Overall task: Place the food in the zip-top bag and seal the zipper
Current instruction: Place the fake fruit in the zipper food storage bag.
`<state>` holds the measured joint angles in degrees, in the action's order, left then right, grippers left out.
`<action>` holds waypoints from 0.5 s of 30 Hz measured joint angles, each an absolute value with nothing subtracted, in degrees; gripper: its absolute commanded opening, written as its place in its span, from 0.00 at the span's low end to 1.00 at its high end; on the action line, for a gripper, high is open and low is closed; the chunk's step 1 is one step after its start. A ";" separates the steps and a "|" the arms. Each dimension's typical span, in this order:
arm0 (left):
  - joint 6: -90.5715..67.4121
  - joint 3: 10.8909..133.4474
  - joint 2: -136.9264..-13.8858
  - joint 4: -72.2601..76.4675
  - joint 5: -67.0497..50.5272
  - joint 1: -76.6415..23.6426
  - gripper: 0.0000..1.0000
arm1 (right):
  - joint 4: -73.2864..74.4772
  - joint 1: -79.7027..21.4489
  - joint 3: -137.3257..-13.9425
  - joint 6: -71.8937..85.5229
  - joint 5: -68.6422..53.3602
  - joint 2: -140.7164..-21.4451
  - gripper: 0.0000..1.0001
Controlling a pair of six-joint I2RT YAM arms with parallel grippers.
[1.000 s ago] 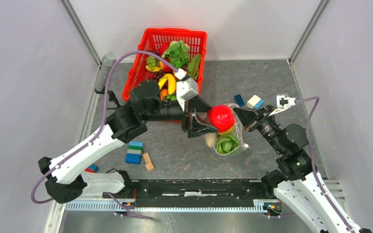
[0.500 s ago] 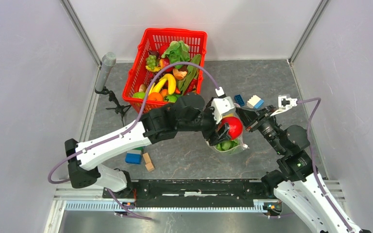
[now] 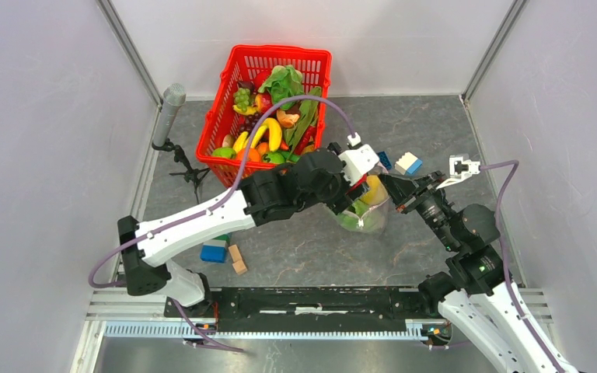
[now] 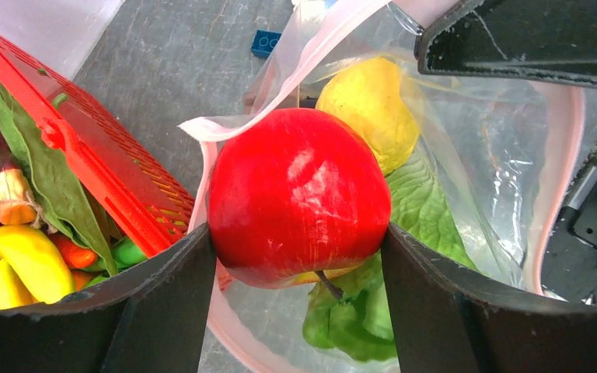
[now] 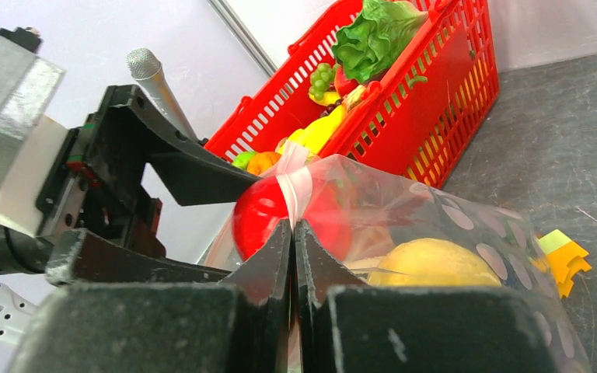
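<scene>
My left gripper (image 4: 297, 233) is opening around the red apple (image 4: 299, 194) and letting it go in the open mouth of the zip-top bag (image 4: 505, 148). A yellow fruit (image 4: 369, 101) and leafy greens (image 4: 420, 210) lie inside the bag below it. The pink zipper strip (image 4: 563, 155) rings the mouth. My right gripper (image 5: 293, 225) is shut on the bag's rim (image 5: 299, 183) and holds the mouth up; the apple (image 5: 256, 214) shows just behind it. In the top view my left gripper (image 3: 352, 200) covers the apple, and the bag (image 3: 367, 219) sits between both arms.
The red mesh basket (image 3: 221, 116), holding several toy produce pieces, stands at the back left, close to the bag. Blue and white blocks (image 3: 404, 162) lie behind the bag. More blocks (image 3: 216, 251) lie at front left. A microphone on a stand (image 3: 171, 105) is by the left wall.
My left arm has carried the apple to the right and down into the bag's mouth. My right gripper has kept hold of the bag's rim and shifted slightly.
</scene>
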<state>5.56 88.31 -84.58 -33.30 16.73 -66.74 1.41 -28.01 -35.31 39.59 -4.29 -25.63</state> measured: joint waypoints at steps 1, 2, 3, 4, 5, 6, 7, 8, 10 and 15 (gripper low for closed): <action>5.78 88.64 -85.32 -33.08 16.93 -66.74 0.85 | 1.41 -28.01 -35.31 39.59 -4.36 -25.63 0.06; 5.93 88.84 -86.00 -32.86 17.10 -66.74 0.90 | 1.41 -28.01 -35.31 39.59 -4.40 -25.61 0.06; 6.07 88.97 -86.72 -32.86 17.23 -66.74 0.92 | 1.41 -28.01 -35.31 39.59 -4.40 -25.58 0.06; 6.11 89.01 -87.42 -32.75 17.45 -66.74 0.94 | 1.45 -28.01 -35.31 39.62 -4.36 -25.56 0.07; 6.11 89.01 -87.79 -32.67 17.50 -66.74 0.95 | 1.58 -28.01 -35.31 39.62 -4.34 -25.54 0.06; 6.09 89.01 -88.07 -32.64 17.45 -66.74 0.97 | 1.69 -28.01 -35.31 39.62 -4.27 -25.52 0.07; 6.09 89.01 -88.16 -32.62 17.34 -66.74 1.00 | 1.83 -28.01 -35.31 39.59 -4.23 -25.47 0.07; 6.09 89.01 -87.96 -32.45 16.99 -66.74 1.00 | 1.87 -28.01 -35.31 39.59 -4.12 -25.43 0.07; 6.07 88.99 -86.70 -32.38 15.31 -66.74 1.00 | 2.15 -28.01 -35.31 39.55 -3.86 -25.28 0.07; 6.02 87.15 -77.87 -29.45 10.15 -66.74 1.00 | 2.26 -28.01 -35.31 39.22 -2.94 -25.17 0.07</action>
